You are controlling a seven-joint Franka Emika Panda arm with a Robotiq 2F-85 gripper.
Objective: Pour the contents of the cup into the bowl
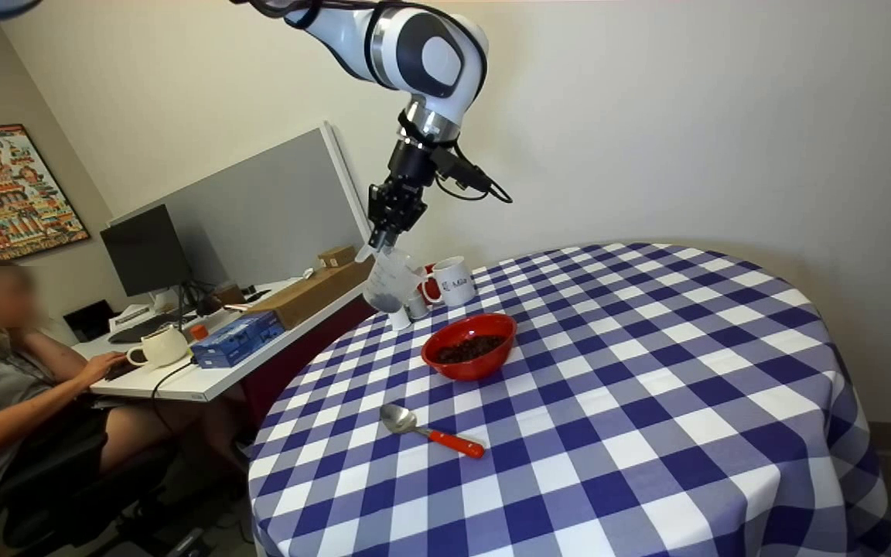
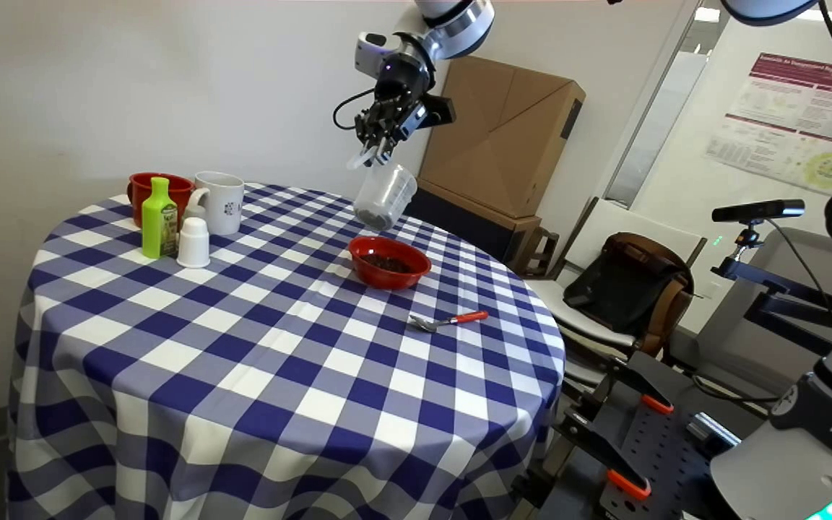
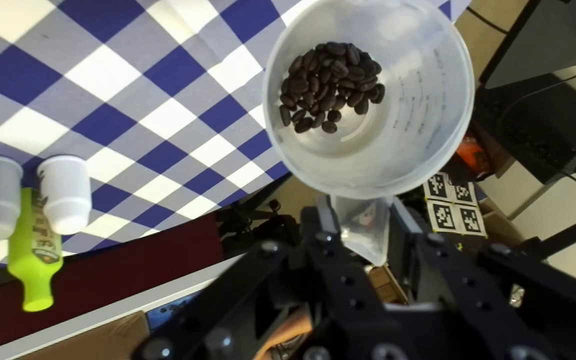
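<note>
Gripper (image 3: 361, 210) clenched on handle (image 3: 364, 237) of cup (image 3: 413, 130); cup hangs tilted just below the gripper in both exterior views, dark beans (image 3: 330, 85) inside. Bowl (image 2: 388, 280) rests lower, on checked cloth (image 2: 279, 361), apart from the cup.

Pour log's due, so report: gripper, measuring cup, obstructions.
Gripper shut on handle of tilted measuring cup. Coffee beans inside. No obstruction seen toward red bowl.

A pale wall (image 1: 685, 139) stands behind the table (image 1: 646, 387).
</note>
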